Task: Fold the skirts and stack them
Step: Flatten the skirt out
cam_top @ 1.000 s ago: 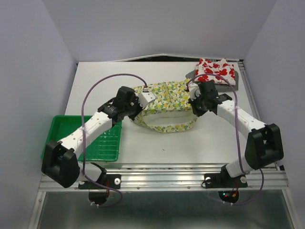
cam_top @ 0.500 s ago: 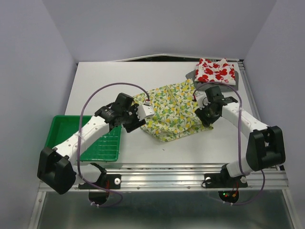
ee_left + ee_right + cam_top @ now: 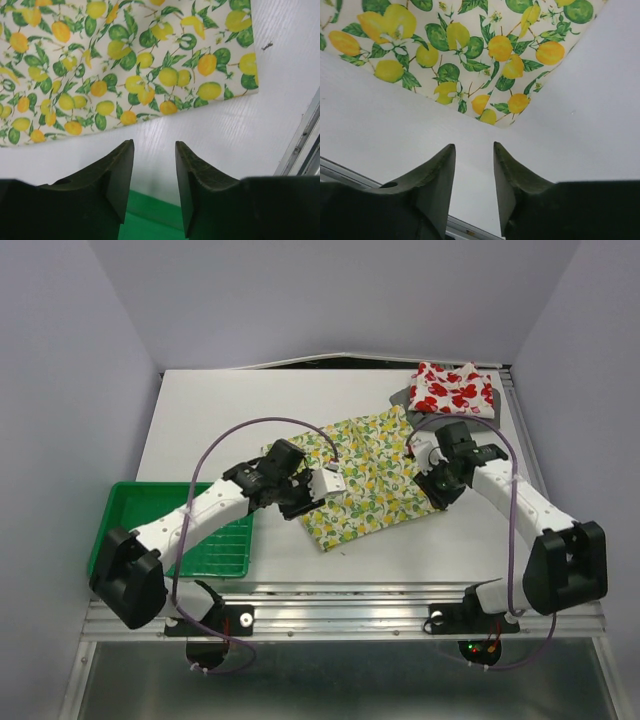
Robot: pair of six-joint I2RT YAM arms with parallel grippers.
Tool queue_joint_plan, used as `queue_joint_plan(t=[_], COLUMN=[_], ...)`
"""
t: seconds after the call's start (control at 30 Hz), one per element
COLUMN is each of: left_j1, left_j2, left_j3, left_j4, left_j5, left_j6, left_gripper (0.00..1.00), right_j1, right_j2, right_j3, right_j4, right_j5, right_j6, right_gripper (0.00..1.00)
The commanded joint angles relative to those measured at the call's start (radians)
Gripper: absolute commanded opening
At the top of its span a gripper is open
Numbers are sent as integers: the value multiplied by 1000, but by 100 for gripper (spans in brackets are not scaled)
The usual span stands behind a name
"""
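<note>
The lemon-print skirt [image 3: 370, 480] lies folded flat in the middle of the table. My left gripper [image 3: 332, 484] hovers at its left edge, open and empty; in the left wrist view the lemon cloth [image 3: 125, 65] lies ahead of the left gripper [image 3: 154, 145], apart from the fingertips. My right gripper [image 3: 430, 462] is at the skirt's right side, also open and empty; the right wrist view shows a skirt corner [image 3: 490, 115] just beyond the right gripper [image 3: 474, 146]. The red-print skirt [image 3: 455, 390] rests folded on the grey skirt [image 3: 402, 397] at the back right.
A green plastic tray [image 3: 130, 515] sits at the near left under the left arm, and its edge [image 3: 150, 220] shows below the left jaws. A metal rail [image 3: 515, 430] runs along the table's right edge and another along the near edge [image 3: 340, 610].
Both grippers held the lemon skirt raised a second ago. They brought it toward the near side, opened and let go; it now lies flat and folded.
</note>
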Motion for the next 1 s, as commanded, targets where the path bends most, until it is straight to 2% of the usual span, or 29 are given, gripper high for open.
queue_joint_plan(t=[0.0, 0.3, 0.47, 0.57, 0.73, 0.87, 0.97], left_j1=[-91, -251, -265, -265, -292, -392, -400], left_j2=[70, 239, 305, 330, 267, 193, 136], left_j3=[39, -47, -111, -163, -211, -197, -151], left_j4=[79, 201, 250, 264, 248, 194, 148], left_j5=[-20, -135, -217, -248, -218, -211, -175], left_j6=[-41, -51, -19, 18, 31, 8, -34], left_gripper=[44, 35, 29, 27, 27, 28, 34], right_j1=[4, -5, -24, -24, -24, -24, -24], right_j2=[116, 337, 354, 341, 343, 368, 345], right_j3=[8, 10, -2, -10, 25, 94, 169], right_j4=[60, 188, 186, 185, 191, 180, 128], right_j5=[47, 104, 150, 154, 163, 124, 50], right_j6=[60, 121, 115, 111, 117, 144, 176], right_gripper=[39, 31, 25, 25, 26, 29, 35])
